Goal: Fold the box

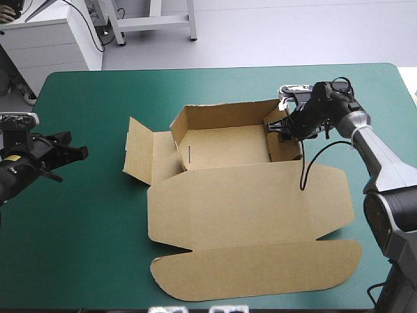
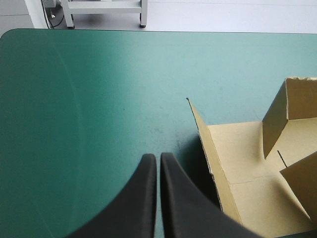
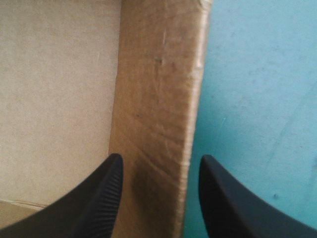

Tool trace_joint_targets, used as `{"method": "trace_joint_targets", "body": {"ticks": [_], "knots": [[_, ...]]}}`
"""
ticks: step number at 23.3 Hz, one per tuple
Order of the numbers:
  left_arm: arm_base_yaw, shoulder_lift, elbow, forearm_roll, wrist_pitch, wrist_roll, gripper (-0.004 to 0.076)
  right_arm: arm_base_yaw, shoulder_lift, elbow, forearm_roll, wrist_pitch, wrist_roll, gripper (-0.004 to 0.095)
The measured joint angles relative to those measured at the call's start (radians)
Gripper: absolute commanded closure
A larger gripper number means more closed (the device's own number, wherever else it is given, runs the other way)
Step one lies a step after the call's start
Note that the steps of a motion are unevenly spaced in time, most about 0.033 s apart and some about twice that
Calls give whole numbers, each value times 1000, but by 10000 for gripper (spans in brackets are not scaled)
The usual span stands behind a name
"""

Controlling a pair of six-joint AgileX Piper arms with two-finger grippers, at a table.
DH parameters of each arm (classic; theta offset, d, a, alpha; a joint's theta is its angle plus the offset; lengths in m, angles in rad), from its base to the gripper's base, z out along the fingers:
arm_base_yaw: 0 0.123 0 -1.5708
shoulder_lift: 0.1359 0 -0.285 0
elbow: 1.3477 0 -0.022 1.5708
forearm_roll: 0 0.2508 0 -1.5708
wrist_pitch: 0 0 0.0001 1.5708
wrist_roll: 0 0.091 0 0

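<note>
So the box (image 1: 247, 208) sits a bit right of centre on the teal-green cover (image 1: 98, 248), long axis running 12 to 6 o'clock. The tray (image 1: 228, 147) is at the 12 end with its walls up. The lid (image 1: 247, 195) lies flat and points toward 6, ending in the rounded tuck flap (image 1: 260, 270) near the table's near edge. One side flap (image 1: 140, 156) is folded out flat at the tray's 9 o'clock side.

The right gripper (image 1: 273, 128) is at the tray's 3 o'clock wall (image 3: 153, 124). Its jaws are spread wide and straddle that wall, one finger inside the tray and one outside over the cover.

The left gripper (image 1: 81, 154) is way over at 9 o'clock near the table's left edge, well apart from the box. Its jaws are pinched together on nothing.
</note>
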Motion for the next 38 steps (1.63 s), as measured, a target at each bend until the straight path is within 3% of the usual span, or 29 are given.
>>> {"method": "trace_joint_targets", "body": {"ticks": [3, 8, 17, 19, 21, 22, 24, 38], "knots": [[0, 0, 0, 0, 0, 0, 709, 0, 0, -24, 0, 21, 0, 299], [0, 19, 0, 3, 9, 0, 710, 1, -1, -134, -56, 195, 20, 299], [0, 33, 0, 3, 23, 0, 713, 1, 40, -91, -13, 211, 33, 305], [0, 33, 0, 3, 27, 0, 713, 1, 55, -67, 2, 208, 27, 365], [0, 33, 0, 3, 27, 0, 715, 1, 68, -57, 10, 210, 17, 526], [0, 33, 0, 3, 28, 0, 717, 1, 69, -56, 10, 208, 13, 691], [0, 33, 0, 3, 31, 0, 717, 1, 73, -59, 7, 207, -11, 923], [0, 37, 0, 8, 46, -26, 717, -33, 37, -122, 74, 210, -164, 927]]}}
